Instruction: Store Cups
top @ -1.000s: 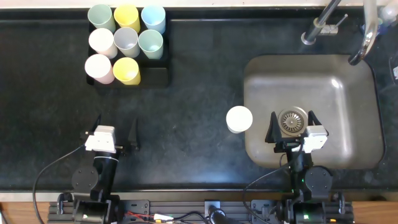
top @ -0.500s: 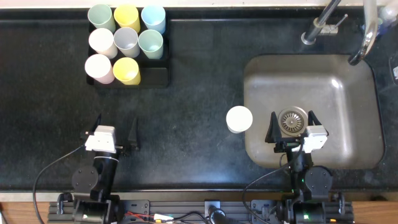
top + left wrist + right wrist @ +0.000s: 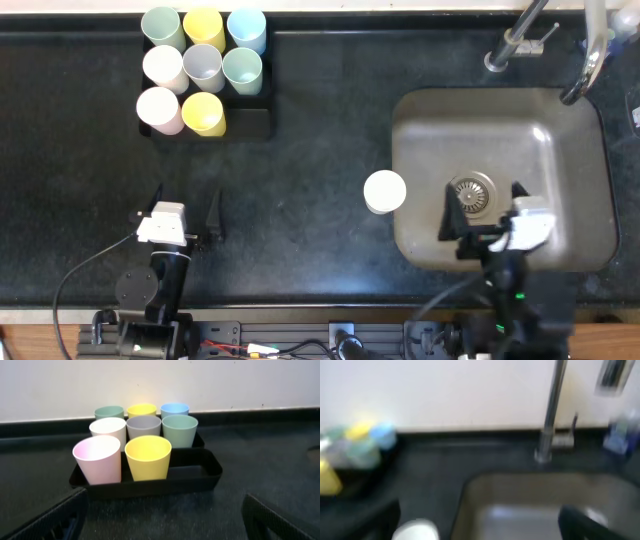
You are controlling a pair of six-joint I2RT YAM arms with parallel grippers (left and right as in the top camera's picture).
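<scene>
Nine cups are in sight, and eight of them stand upright in the one black tray [image 3: 250, 122], well apart from the sink [image 3: 560, 150] on the far left stretch of the counter [image 3: 320, 130]. Those eight are two green cups [image 3: 242, 70], two yellow cups [image 3: 203, 113], one blue cup [image 3: 246, 28], one grey cup [image 3: 203, 65], one white cup [image 3: 163, 65] and one pink cup [image 3: 158, 108]. They stand in rows of three, three and two, touching or nearly touching their neighbours. The ninth, a lone white cup [image 3: 385, 191], sits on the counter just beside the sink's left rim; I cannot tell whether its mouth faces up or down. There are two tools. The left tool [image 3: 187, 213] sits over the counter far from the sink, facing the tray, its fingers spread wide with nothing between them. The right tool [image 3: 485, 205] hangs over the sink basin, near the single drain [image 3: 473, 192], also spread and holding nothing. The counter is dark and speckled, the sink is brushed steel, and one faucet [image 3: 515, 40] rises at its far rim. A pale wall [image 3: 225, 385] runs behind the counter.
</scene>
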